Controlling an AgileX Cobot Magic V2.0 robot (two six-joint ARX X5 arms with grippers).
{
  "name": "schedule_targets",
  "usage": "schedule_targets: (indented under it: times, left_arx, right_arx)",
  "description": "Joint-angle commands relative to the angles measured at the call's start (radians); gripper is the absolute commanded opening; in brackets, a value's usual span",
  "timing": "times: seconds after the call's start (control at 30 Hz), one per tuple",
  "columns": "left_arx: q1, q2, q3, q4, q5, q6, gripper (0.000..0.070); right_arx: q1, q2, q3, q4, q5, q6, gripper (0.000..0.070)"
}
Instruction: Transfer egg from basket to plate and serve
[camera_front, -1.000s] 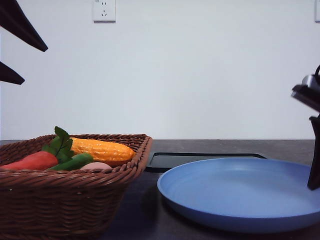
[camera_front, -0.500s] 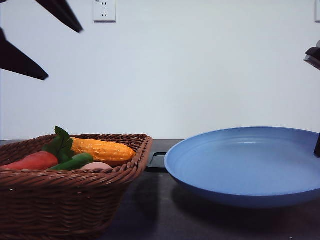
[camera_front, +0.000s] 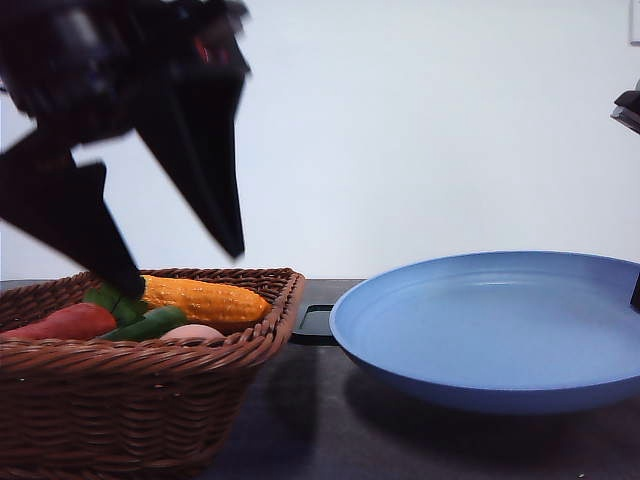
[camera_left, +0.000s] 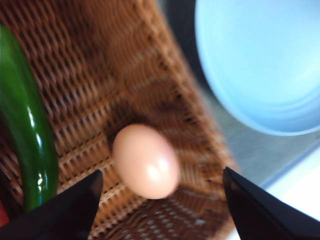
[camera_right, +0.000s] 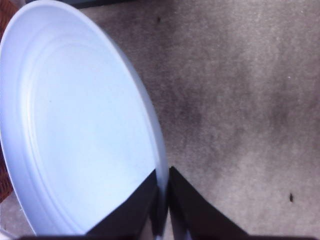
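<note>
The pinkish egg (camera_left: 146, 161) lies on the woven floor of the brown wicker basket (camera_front: 150, 385); in the front view the egg (camera_front: 192, 331) peeks just over the basket's near rim. My left gripper (camera_front: 185, 270) hangs open right above the basket, its dark fingers (camera_left: 70, 207) spread wide either side of the egg (camera_left: 146, 161) without touching it. My right gripper (camera_right: 161, 200) is shut on the rim of the blue plate (camera_right: 80, 120), which is held lifted off the table, the plate (camera_front: 495, 325) sitting to the right of the basket.
The basket also holds a yellow corn cob (camera_front: 205, 298), an orange carrot (camera_front: 62, 322) with green leaves and a green vegetable (camera_left: 27, 125). A flat black tray (camera_front: 315, 322) lies behind the plate. The table is dark grey (camera_right: 240, 100).
My left gripper has dropped from the upper left corner down over the basket, staying open. The plate rose off the table a second ago and has held nearly still since.
</note>
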Motion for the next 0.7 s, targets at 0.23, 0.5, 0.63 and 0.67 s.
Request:
schedule_targets:
  times: [0.23,0.5,0.63,0.67]
  left_arx:
    - [-0.009,0.139,0.015,0.037,-0.022,-0.006,0.0475]
    - [-0.014,0.171,0.015,0.054,-0.014,-0.005,0.0467]
    - [-0.014,0.173,0.015,0.048,-0.001,-0.004,0.04]
    - [-0.014,0.173,0.015,0.049,-0.001,-0.004,0.039]
  right_arx:
    - [-0.001,0.005,0.01,0.007,-0.007,-0.005,0.0]
    - [-0.001,0.005,0.01,0.008,-0.007,-0.005,0.0]
    - [-0.001,0.005,0.01,0.008,-0.007,-0.006,0.0]
    - [-0.001,0.005,0.01,0.008,-0.007,-0.006,0.0]
